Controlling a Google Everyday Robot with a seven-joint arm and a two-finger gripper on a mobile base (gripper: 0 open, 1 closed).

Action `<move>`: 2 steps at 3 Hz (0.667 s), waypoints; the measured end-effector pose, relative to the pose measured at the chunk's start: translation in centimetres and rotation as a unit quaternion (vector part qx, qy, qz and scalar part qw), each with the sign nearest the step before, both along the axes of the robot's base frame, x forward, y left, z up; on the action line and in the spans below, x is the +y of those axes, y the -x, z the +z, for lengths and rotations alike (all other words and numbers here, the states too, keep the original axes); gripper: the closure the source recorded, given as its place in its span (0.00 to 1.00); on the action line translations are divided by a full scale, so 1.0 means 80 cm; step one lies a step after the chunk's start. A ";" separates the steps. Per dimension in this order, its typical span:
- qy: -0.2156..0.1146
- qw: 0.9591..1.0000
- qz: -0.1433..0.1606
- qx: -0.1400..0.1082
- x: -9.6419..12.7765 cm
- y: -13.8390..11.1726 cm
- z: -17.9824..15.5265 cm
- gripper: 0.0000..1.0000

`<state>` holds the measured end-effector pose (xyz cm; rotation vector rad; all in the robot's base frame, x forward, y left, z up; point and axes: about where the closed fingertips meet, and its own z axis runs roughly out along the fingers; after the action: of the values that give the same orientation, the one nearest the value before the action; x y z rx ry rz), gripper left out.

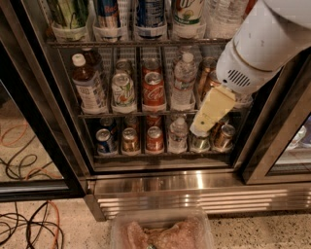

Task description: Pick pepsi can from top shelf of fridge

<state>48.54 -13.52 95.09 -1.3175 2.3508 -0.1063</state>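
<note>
The pepsi can (149, 11), dark blue with white lettering, stands in a translucent white holder on the top shelf (136, 43) of the fridge (194, 192), third from the left; its top is cut off by the frame. A slimmer blue-and-silver can (108, 12) stands to its left. My white arm (262, 44) comes in from the upper right. The cream-coloured gripper (201, 127) hangs down-left in front of the right columns of the middle and lower racks, well below and to the right of the pepsi can, holding nothing that I can see.
The middle rack holds a brown bottle (87, 85), a red cola can (154, 90) and a water bottle (184, 80). The lower rack holds small cans (130, 141). Black door frames (53, 126) flank the opening. Cables (29, 228) lie on the floor at left. A clear plastic container (160, 231) sits below.
</note>
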 end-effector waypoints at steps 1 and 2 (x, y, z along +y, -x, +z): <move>-0.016 0.999 -0.037 0.004 0.000 0.001 0.002 0.00; -0.037 0.998 -0.048 -0.013 0.011 0.000 0.003 0.00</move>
<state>48.58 -12.60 95.35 -1.1607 2.3736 -0.0632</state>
